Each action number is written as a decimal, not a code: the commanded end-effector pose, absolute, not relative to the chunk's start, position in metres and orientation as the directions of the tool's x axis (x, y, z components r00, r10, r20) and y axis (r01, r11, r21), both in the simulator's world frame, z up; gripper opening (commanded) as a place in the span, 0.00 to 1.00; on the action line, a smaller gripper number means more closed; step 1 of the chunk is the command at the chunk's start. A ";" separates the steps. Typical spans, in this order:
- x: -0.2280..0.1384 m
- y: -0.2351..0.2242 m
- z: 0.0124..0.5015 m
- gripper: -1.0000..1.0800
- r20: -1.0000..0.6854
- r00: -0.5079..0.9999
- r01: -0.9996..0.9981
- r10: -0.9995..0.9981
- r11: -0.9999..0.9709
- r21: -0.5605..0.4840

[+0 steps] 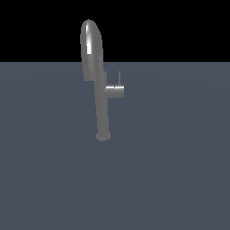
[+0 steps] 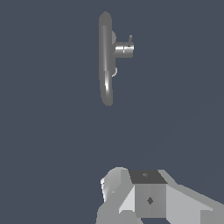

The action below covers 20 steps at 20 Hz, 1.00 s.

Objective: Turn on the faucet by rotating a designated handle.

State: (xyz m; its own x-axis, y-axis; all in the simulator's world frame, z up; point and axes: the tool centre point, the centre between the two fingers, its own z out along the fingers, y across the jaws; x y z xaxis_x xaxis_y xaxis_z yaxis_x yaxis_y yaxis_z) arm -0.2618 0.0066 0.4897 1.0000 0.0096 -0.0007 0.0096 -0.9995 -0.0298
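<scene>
A tall, slim, shiny grey metal faucet (image 1: 99, 90) with an arched spout stands upright on the flat blue-grey floor (image 1: 170, 170). Its thin grey pin handle (image 1: 119, 77) rises from the short side stub on the exterior view's right. The grey gripper (image 2: 144, 197) is well apart from it; I cannot tell whether its jaws are parted.

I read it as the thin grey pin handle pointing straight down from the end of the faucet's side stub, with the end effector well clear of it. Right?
Not quite: the thin grey pin handle points up from the stub's end on the shiny grey metal faucet, as the exterior view shows. The end effector is indeed well clear, per the wrist view.
</scene>
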 end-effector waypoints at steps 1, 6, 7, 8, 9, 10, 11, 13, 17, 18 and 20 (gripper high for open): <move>-0.262 0.007 0.490 0.00 -0.001 1.000 0.010 0.010 -1.000 -0.030; -0.259 0.007 0.490 0.00 -0.010 1.000 0.000 0.001 -0.999 -0.038; -0.257 0.007 0.489 0.00 -0.014 1.000 -0.004 -0.003 -0.999 -0.042; -0.256 0.008 0.489 0.00 -0.019 1.000 -0.009 -0.008 -0.999 -0.047; -0.254 0.008 0.489 0.00 -0.025 1.000 -0.014 -0.013 -0.999 -0.052; -0.252 0.009 0.489 0.00 -0.031 0.999 -0.021 -0.019 -0.998 -0.057; -0.249 0.009 0.489 0.00 -0.039 0.999 -0.028 -0.026 -0.998 -0.064; -0.244 0.010 0.488 0.00 -0.056 0.998 -0.045 -0.041 -0.996 -0.079; -0.230 0.012 0.486 0.00 -0.102 0.992 -0.091 -0.079 -0.989 -0.115; -0.225 0.012 0.486 0.00 -0.116 0.989 -0.105 -0.090 -0.987 -0.126; -0.216 0.013 0.484 0.00 -0.147 0.983 -0.136 -0.114 -0.980 -0.148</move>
State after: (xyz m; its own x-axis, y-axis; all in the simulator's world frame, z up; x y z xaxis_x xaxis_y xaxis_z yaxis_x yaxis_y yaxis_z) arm -0.2230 0.0126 0.4854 0.9876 -0.0967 -0.1240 -0.1130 -0.9848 -0.1321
